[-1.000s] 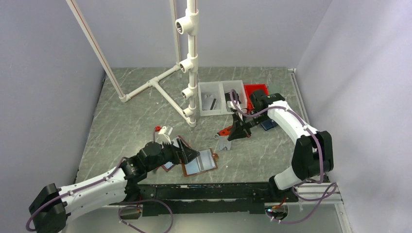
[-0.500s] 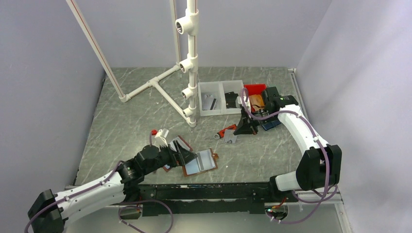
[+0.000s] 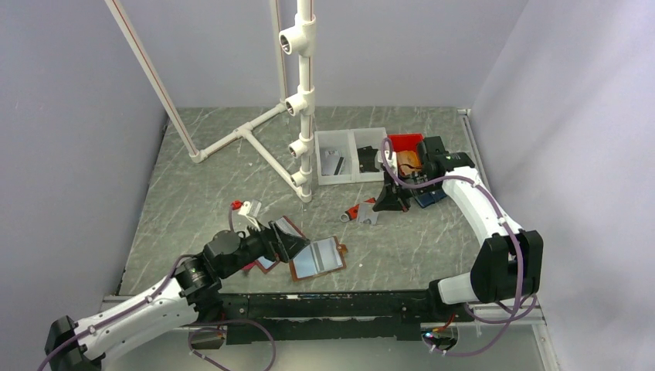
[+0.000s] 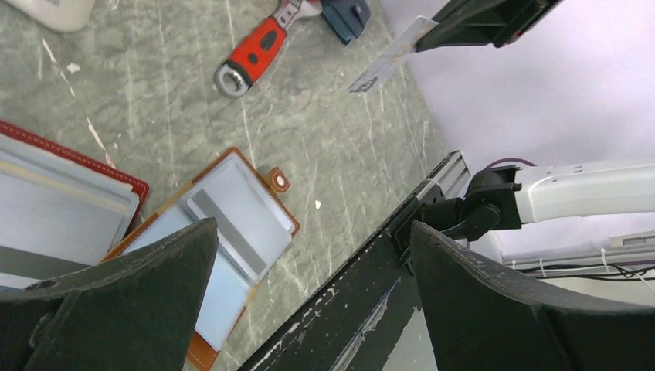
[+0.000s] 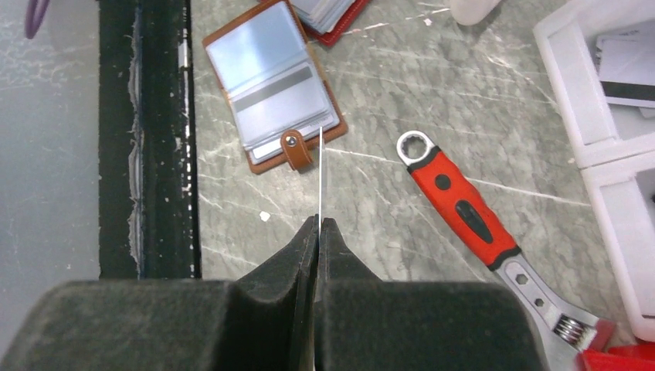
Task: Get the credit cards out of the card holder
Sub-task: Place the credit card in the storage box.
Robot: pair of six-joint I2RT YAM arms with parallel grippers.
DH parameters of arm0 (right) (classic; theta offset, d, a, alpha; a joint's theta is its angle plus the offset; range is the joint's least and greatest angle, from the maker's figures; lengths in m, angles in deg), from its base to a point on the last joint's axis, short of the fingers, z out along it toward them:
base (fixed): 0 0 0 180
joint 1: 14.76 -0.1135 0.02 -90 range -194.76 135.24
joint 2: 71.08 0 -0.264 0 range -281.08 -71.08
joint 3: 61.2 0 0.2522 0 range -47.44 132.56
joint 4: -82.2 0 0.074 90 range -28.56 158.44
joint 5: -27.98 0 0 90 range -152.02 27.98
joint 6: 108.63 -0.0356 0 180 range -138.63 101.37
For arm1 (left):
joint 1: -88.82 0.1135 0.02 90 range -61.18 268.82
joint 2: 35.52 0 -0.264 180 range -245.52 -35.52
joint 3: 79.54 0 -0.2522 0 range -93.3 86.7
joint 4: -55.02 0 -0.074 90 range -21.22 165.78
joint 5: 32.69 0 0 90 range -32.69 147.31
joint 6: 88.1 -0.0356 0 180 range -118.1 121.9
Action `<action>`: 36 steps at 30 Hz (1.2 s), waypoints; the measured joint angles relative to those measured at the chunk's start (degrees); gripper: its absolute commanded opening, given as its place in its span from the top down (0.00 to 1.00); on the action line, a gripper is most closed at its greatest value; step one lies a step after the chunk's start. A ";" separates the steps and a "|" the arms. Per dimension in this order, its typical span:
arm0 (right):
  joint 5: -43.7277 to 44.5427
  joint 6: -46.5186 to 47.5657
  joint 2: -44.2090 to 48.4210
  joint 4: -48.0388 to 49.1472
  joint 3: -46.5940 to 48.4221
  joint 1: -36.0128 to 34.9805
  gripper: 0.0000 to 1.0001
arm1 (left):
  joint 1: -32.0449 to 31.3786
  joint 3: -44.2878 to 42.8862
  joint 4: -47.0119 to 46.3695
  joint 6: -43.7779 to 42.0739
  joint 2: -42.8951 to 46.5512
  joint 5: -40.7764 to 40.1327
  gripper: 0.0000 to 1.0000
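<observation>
The brown card holder [image 3: 318, 259] lies open on the table near the front edge, with clear sleeves showing [image 5: 270, 85] [image 4: 224, 232]. My right gripper [image 3: 382, 207] [image 5: 320, 220] hangs above the table beside the red wrench, shut on a credit card [image 3: 371, 217]. That card shows edge-on as a thin white line [image 5: 320, 174] in the right wrist view and as a pale card [image 4: 390, 56] in the left wrist view. My left gripper [image 3: 300, 246] [image 4: 313, 228] is open just left of the card holder, with nothing between its fingers.
A red-edged holder [image 3: 266, 264] [image 4: 69, 201] lies under the left gripper. A red wrench [image 3: 357, 210] [image 5: 463, 205] lies mid-table. White bins [image 3: 351, 154] with cards, a red tray [image 3: 405, 143] and a blue item [image 3: 429, 197] sit at the back right. A white pipe frame [image 3: 305, 100] stands behind.
The right gripper carried the card a little right and toward the back, and is still moving. The left arm drew back slightly to the left, still open.
</observation>
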 measured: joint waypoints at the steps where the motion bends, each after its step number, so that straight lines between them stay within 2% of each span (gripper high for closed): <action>1: 0.63 -0.42 -0.07 0.13 0.31 -0.02 1.00 | 0.02 0.04 -0.02 -0.92 0.96 0.00 0.01; 10: 5.84 -4.94 -1.84 3.32 8.00 -0.02 1.00 | 0.00 2.32 -0.66 -3.93 2.99 0.13 0.01; 14: 6.97 -6.78 -6.08 3.85 14.43 -0.15 1.00 | 0.00 3.98 -2.36 -3.96 1.57 0.81 0.01; 26: 10.97 -11.80 -15.30 4.70 26.03 -1.16 1.00 | 0.00 4.81 -3.76 -4.33 -2.29 1.11 0.01; 36: 15.23 -20.65 -25.88 6.71 38.71 -4.48 1.00 | 0.00 5.90 -5.86 -4.31 -2.34 1.01 0.00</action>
